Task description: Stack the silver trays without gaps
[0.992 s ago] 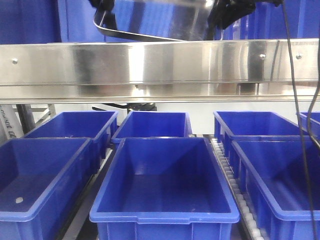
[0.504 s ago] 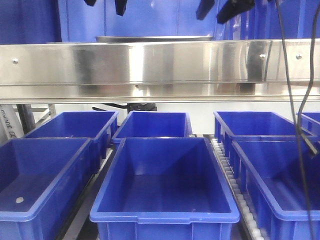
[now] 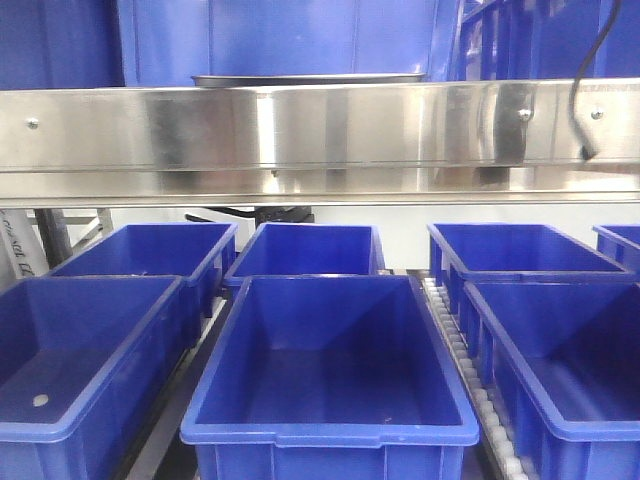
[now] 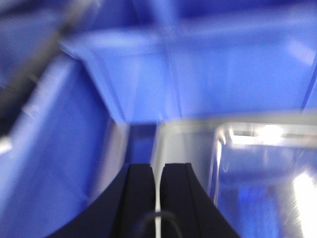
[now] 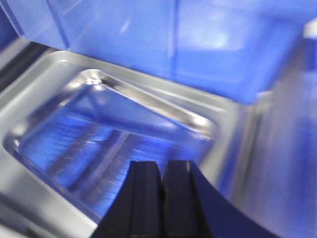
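Steel, shiny, shallow: the silver trays [image 5: 99, 141] mirror blue under my right claw [image 5: 159, 196], pressed together like my left claw [image 4: 156, 198]. A steel bar [image 3: 320, 125] hides their walls, above blue bins [image 3: 325, 370].

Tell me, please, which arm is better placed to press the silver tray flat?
Probably the right: the right gripper hangs over the silver tray, inside its rim; the left gripper sits at its corner.

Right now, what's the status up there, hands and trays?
Left gripper shut, empty. Right gripper shut, empty, over the silver trays. Trays lying level behind the steel bar. No obstruction seen.
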`<action>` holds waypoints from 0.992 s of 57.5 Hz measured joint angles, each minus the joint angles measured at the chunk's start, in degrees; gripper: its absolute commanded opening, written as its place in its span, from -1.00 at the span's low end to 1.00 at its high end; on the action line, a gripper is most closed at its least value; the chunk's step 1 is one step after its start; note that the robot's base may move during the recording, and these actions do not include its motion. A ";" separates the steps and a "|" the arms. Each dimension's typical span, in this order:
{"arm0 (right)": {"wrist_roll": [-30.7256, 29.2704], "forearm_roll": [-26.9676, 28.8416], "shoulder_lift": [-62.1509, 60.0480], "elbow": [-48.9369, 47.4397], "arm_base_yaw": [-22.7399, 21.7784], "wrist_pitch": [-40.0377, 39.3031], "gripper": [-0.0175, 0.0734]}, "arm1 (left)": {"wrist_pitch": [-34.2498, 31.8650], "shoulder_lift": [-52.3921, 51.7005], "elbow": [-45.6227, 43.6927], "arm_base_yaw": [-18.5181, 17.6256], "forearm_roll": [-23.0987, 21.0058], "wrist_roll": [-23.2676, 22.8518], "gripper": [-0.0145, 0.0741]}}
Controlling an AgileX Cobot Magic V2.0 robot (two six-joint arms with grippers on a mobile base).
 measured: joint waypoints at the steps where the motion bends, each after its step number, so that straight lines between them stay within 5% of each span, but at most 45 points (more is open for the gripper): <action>1: 0.00 -0.45 -0.50 0.00 0.00 0.30 -0.78 | 0.00 -0.43 0.00 0.00 0.00 0.00 -0.62; 30: -1.64 -1.84 -23.43 8.40 0.00 -2.75 -0.78 | -8.76 -20.08 4.94 -4.40 0.21 4.65 -0.62; 41: -2.66 -1.84 -37.10 23.39 0.00 -10.19 -0.78 | -17.37 -33.66 21.69 -5.10 -0.44 4.78 -0.62; 57: -2.86 -1.94 -63.15 48.67 0.00 -20.43 -0.78 | -32.02 -63.38 59.70 -5.21 -5.73 4.99 -0.62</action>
